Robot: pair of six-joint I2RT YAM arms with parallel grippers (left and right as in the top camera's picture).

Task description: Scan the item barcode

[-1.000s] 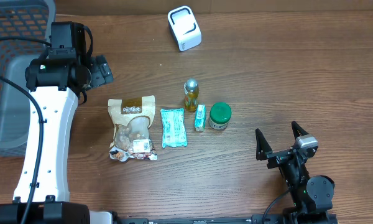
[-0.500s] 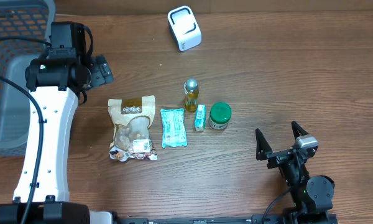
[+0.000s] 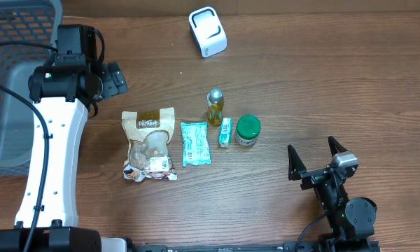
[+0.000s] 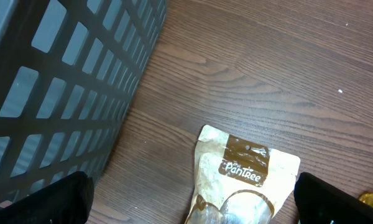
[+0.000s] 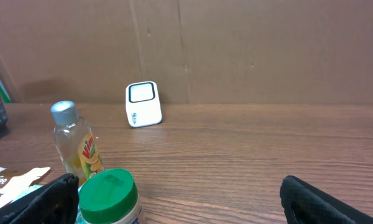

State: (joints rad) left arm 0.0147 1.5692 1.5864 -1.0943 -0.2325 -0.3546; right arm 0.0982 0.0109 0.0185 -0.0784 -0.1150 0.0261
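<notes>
Both pairs of jaws are gaping wide and gripping nothing.
The left jaws are hovering over the pouch [image 4: 245, 180], its top lying between them, the basket [image 4: 62, 81] at their left. The right jaws are facing the jar [image 5: 109, 196] and bottle [image 5: 74, 146] near their left finger; the white box [image 5: 143, 104], probably the scanner, is sitting well ahead on the counter [image 5: 248, 162].

white scanner [image 5: 143, 104], bottle [image 5: 74, 148], green-lidded jar [image 5: 109, 196]
</notes>
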